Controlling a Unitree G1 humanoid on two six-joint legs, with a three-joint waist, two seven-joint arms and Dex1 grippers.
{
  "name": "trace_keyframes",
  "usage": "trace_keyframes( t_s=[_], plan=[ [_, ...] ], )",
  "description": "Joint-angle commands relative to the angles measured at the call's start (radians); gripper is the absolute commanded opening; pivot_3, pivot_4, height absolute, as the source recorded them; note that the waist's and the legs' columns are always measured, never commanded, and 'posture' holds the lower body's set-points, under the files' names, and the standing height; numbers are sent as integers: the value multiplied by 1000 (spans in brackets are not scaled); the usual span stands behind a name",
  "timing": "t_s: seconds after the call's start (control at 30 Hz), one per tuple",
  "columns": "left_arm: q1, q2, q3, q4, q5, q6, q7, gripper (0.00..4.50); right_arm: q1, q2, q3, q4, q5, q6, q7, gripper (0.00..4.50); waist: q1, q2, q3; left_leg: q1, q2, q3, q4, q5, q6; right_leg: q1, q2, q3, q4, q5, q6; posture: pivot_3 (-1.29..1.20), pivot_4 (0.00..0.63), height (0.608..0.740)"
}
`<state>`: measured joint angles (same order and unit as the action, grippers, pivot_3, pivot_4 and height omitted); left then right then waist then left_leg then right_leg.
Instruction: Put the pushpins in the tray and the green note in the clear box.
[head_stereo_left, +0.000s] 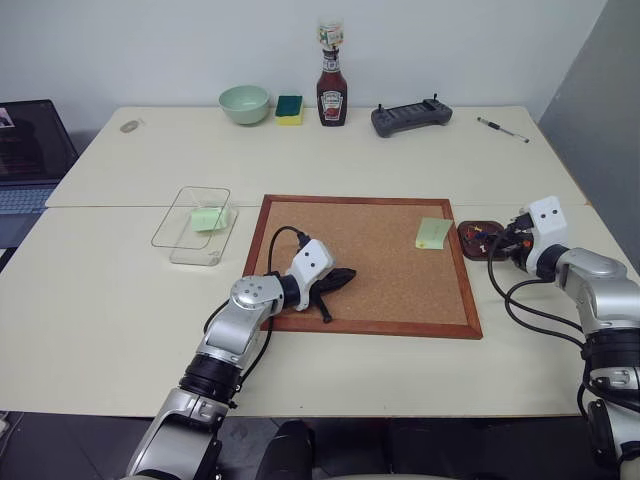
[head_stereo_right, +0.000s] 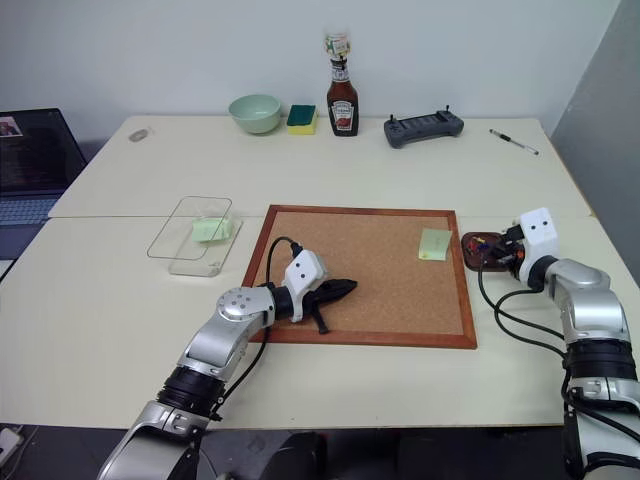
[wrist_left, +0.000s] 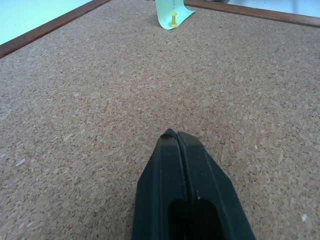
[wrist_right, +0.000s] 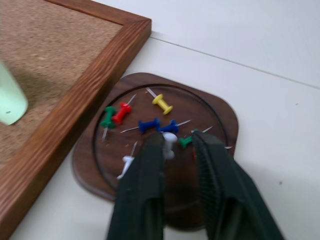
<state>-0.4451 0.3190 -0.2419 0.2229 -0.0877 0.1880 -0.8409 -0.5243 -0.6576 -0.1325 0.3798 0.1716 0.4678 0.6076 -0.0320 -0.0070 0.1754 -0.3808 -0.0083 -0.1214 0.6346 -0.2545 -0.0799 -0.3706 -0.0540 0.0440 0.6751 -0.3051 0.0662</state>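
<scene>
A pale green note (head_stereo_left: 433, 232) lies on the cork board (head_stereo_left: 370, 270) near its right edge, with a yellow pushpin (wrist_left: 173, 22) stuck in it. Another green note (head_stereo_left: 210, 218) lies inside the clear box (head_stereo_left: 190, 238), left of the board. The dark reddish-brown tray (wrist_right: 220, 115) sits just right of the board and holds several coloured pushpins (wrist_right: 150, 125). My right gripper (wrist_right: 178, 137) hovers low over the tray, fingers apart, and a white pushpin (wrist_right: 170, 142) lies between its tips. My left gripper (head_stereo_left: 347, 276) rests shut and empty on the cork.
Along the table's far edge stand a mint-green bowl (head_stereo_left: 245, 103), a green-and-yellow sponge (head_stereo_left: 289, 109), a ketchup bottle (head_stereo_left: 332, 90), a black controller (head_stereo_left: 411, 118) and a pen (head_stereo_left: 502, 129). A laptop (head_stereo_left: 25, 160) sits at the far left.
</scene>
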Motion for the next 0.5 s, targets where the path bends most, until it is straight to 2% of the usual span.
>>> trace_keyframes(
  t_s=[0.03,0.27,0.5],
  plan=[
    [44,5,-55,44,34,32,-19,0,-23,-5,-10,-9,-6,-29,-5,2226,0,0,0,0,0,0,0,0,0,0,0,0,0,0,0,0,150,740],
    [50,8,-55,38,34,31,-18,0,0,-31,-59,-87,45,2,28,3609,0,0,0,0,0,0,0,0,0,0,0,0,0,0,0,0,150,740],
    [39,4,-61,50,36,26,-24,0,110,-32,-26,-327,150,88,155,3609,0,0,0,0,0,-1,0,0,0,1,0,-1,-1,0,0,0,150,740]
  ],
)
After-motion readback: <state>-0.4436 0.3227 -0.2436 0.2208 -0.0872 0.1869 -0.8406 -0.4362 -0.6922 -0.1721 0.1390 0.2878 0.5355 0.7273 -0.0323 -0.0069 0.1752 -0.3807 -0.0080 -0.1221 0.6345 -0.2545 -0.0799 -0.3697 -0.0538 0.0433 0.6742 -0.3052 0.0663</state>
